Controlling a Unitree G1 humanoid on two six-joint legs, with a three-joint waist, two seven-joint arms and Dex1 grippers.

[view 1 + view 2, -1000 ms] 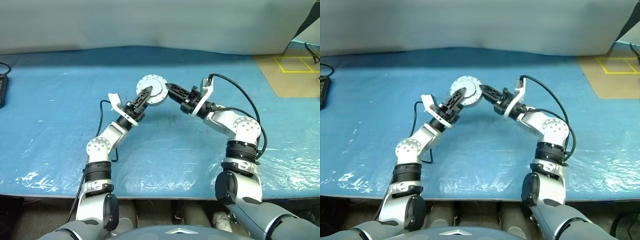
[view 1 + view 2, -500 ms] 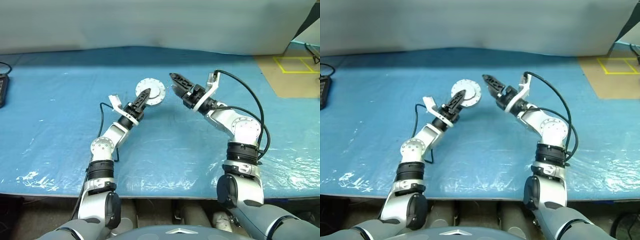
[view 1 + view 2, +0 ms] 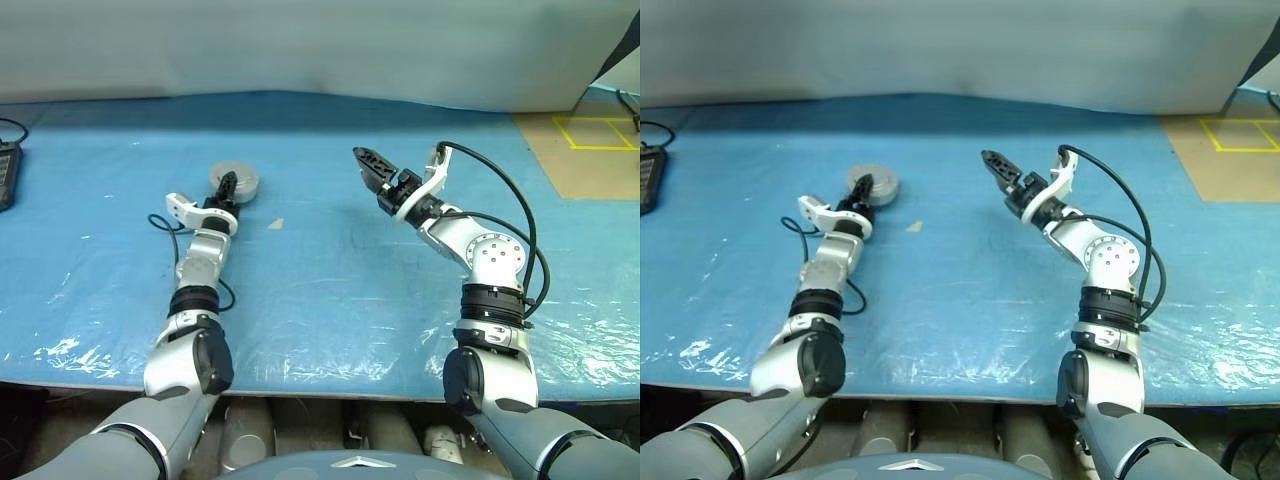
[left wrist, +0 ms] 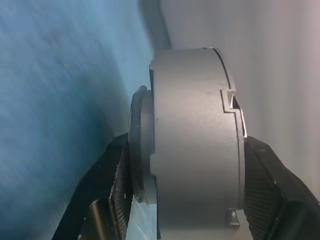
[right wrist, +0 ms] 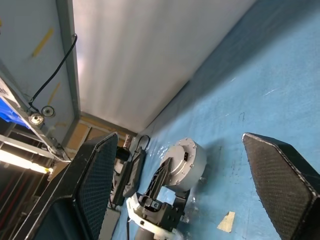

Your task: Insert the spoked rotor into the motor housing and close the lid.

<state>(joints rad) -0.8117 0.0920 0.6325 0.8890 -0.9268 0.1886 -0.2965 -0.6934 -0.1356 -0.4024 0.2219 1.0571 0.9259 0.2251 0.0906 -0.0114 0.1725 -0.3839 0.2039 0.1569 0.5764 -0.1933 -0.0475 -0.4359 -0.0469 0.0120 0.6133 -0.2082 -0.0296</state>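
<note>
The motor housing (image 3: 242,180), a thick grey puck, sits low over the blue table at the left, its plain grey face turned up. My left gripper (image 3: 228,185) is shut on it. In the left wrist view, one black finger (image 4: 117,195) presses each side of the housing (image 4: 190,125). I cannot tell the lid apart from the housing's grey body. The spoked rotor is hidden. My right gripper (image 3: 368,165) hangs raised over the middle of the table, open and empty, its fingers (image 5: 95,175) spread wide.
A small tan scrap (image 3: 275,224) lies on the blue cover between the two arms. A black device (image 3: 5,175) sits at the far left edge. A brown board with yellow tape (image 3: 590,140) lies at the back right. A grey wall closes the far side.
My right gripper opened, let go of the housing and drew back to the right. My left arm swung left and down with the housing, which turned from face-on to lying flat.
</note>
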